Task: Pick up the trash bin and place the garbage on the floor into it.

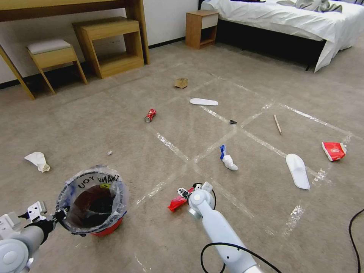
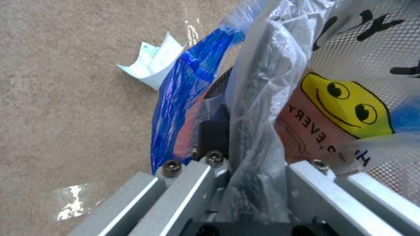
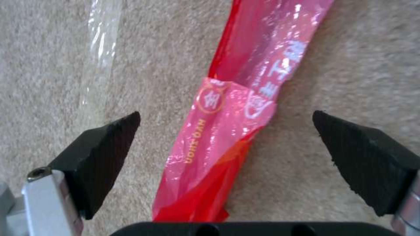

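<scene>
- Two grippers work over the beige short-pile carpet floor (image 1: pixel 113 125) in the head view: the left gripper (image 1: pixel 57 217), near left, clamps the rim of the small round red trash bin (image 1: pixel 93 203), whose clear crinkly plastic liner carries black lettering.
- The right gripper (image 1: pixel 184 193) sits just right of the bin, directly above a crumpled glossy red plastic wrapper (image 1: pixel 176 203) lying on the carpet.
- Farther off lie a crushed red can (image 1: pixel 150 115), a flat white slipper (image 1: pixel 297 170), a second white slipper (image 1: pixel 203 101), a small cardboard box (image 1: pixel 181 83), a thin wooden stick (image 1: pixel 278 124), a red packet (image 1: pixel 333 151) and white crumpled paper (image 1: pixel 38 160), among shiny clear tape strips (image 1: pixel 172 146).
- Left wrist view: the left gripper (image 2: pixel 251 170) is closed on the bin's rim (image 2: pixel 214 131) and bunched liner film (image 2: pixel 258 98).
- Right wrist view: the right gripper (image 3: pixel 225 136) stands wide open, its black wedge-shaped pads (image 3: pixel 103 147) either side of the long, wrinkled wrapper (image 3: pixel 227 121), not touching it.
</scene>
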Robot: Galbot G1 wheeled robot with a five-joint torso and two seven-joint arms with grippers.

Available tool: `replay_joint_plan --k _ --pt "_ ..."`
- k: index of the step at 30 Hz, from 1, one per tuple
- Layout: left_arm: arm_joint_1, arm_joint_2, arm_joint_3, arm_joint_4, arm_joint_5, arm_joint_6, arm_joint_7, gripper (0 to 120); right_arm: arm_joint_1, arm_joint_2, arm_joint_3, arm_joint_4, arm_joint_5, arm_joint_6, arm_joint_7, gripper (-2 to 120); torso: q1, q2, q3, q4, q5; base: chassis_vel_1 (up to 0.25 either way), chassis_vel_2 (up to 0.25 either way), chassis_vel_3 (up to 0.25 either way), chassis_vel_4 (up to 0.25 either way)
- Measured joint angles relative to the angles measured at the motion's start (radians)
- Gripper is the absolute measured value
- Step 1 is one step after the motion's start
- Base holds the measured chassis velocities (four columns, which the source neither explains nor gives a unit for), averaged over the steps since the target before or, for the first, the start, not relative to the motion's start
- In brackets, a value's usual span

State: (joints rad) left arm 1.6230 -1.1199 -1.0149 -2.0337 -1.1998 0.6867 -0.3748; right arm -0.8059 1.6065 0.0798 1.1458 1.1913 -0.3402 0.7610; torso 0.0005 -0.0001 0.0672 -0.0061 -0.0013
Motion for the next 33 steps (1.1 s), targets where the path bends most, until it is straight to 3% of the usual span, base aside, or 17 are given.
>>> replay_joint_plan --k 9,13,15,19,23,33 --pt "0.006 -0.005 -0.002 -0.008 0.0 -0.005 0.003 0 0.029 0.003 -0.003 -0.084 -0.044 0.025 -0.04 99 0.0 0.0 0.0 -0.0001 0.0 0.0 0.0 0.0 0.0" --pt "0.006 -0.007 -0.001 -0.011 0.0 -0.007 0.005 0 0.034 0.003 -0.007 -0.106 -0.064 0.036 -0.054 88 0.0 0.0 0.0 -0.0001 0.0 0.0 0.0 0.0 0.0" --pt "0.006 -0.009 0.002 -0.012 0.003 -0.009 0.011 0 0.035 0.003 -0.014 -0.118 -0.075 0.046 -0.069 77 0.0 0.0 0.0 -0.0001 0.0 0.0 0.0 0.0 0.0" --pt "0.006 -0.011 0.003 -0.012 0.006 -0.01 0.015 0 0.036 0.002 -0.017 -0.125 -0.081 0.052 -0.076 70 0.0 0.0 0.0 -0.0002 -0.0001 0.0 0.0 0.0 0.0" --pt "0.006 -0.014 0.008 -0.012 0.015 -0.013 0.022 0 0.037 0.002 -0.034 -0.134 -0.089 0.068 -0.1 48 0.0 0.0 0.0 -0.0001 -0.0001 0.0 0.0 0.0 0.0" --pt "0.013 -0.015 0.008 -0.012 0.021 -0.02 0.03 0 0.039 0.002 -0.051 -0.153 -0.112 0.092 -0.13 34 0.0 0.0 0.0 0.0 0.0 0.0 0.0 0.0 0.0"
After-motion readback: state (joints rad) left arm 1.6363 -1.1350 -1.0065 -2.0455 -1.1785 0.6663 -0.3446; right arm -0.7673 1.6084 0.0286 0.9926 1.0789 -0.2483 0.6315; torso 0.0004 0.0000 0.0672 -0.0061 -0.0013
